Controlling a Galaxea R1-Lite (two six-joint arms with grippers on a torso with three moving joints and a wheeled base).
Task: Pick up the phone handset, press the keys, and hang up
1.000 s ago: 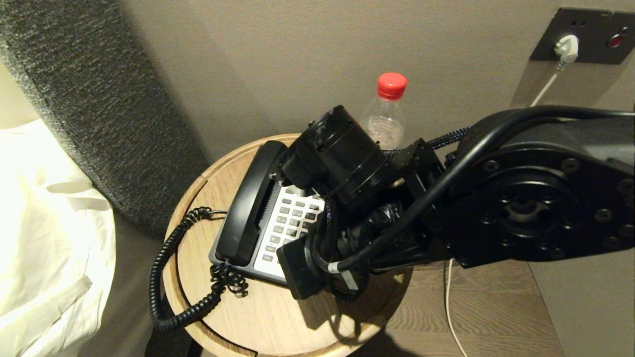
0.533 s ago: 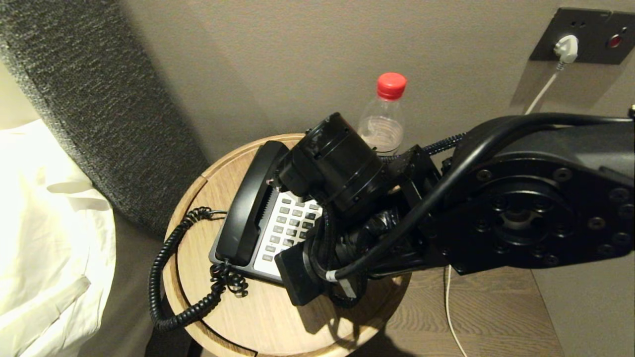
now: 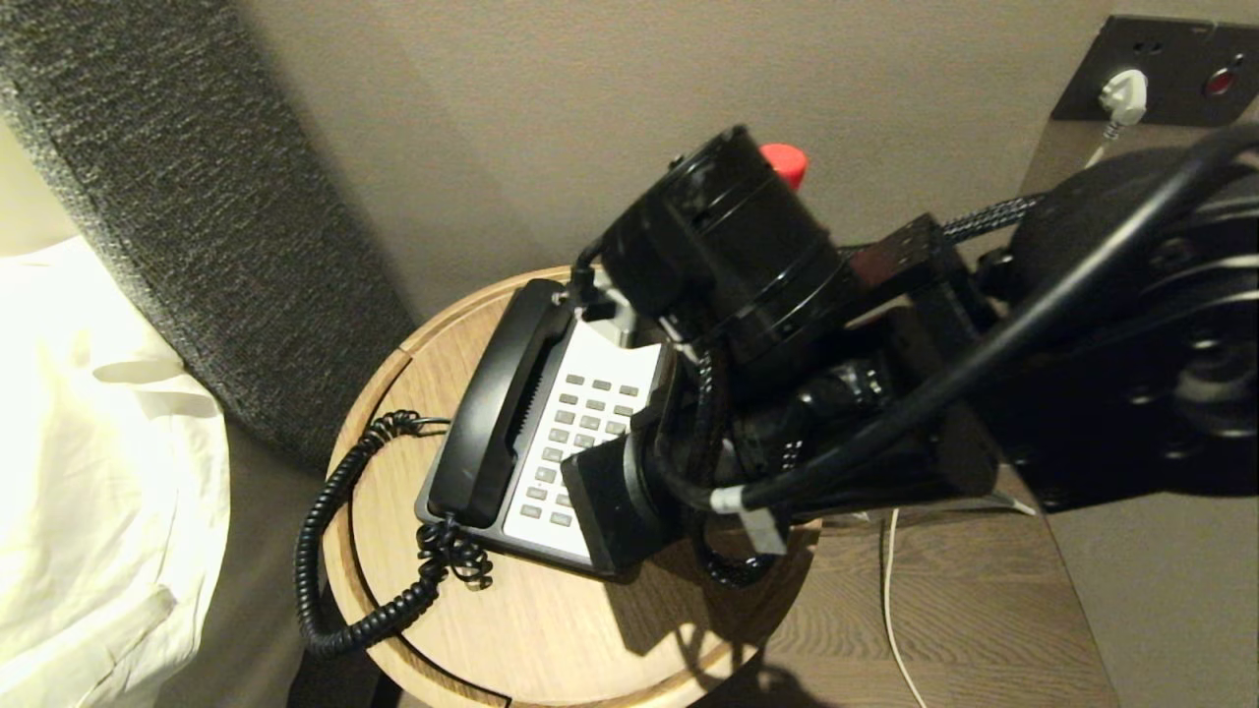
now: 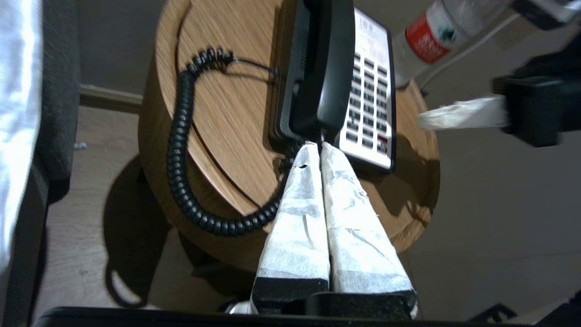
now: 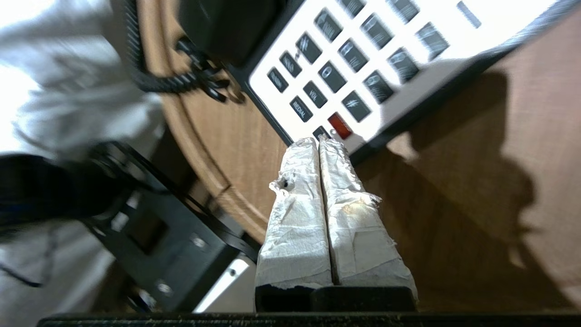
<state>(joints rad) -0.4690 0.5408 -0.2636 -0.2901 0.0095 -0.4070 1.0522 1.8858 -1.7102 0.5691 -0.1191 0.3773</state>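
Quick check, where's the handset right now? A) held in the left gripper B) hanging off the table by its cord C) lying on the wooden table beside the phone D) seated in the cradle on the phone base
D: the phone handset lies along the phone base beside the keys; the left gripper is shut and empty near its lower end.

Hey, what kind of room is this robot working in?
Probably a hotel bedroom: white bedding beside a padded headboard, and a corded desk phone on a round wooden bedside table.

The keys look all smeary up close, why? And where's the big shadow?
Right wrist view: the keys are streaked by motion blur, though the shut right gripper stays sharp. Head view: the arm throws a dark shadow on the round table.
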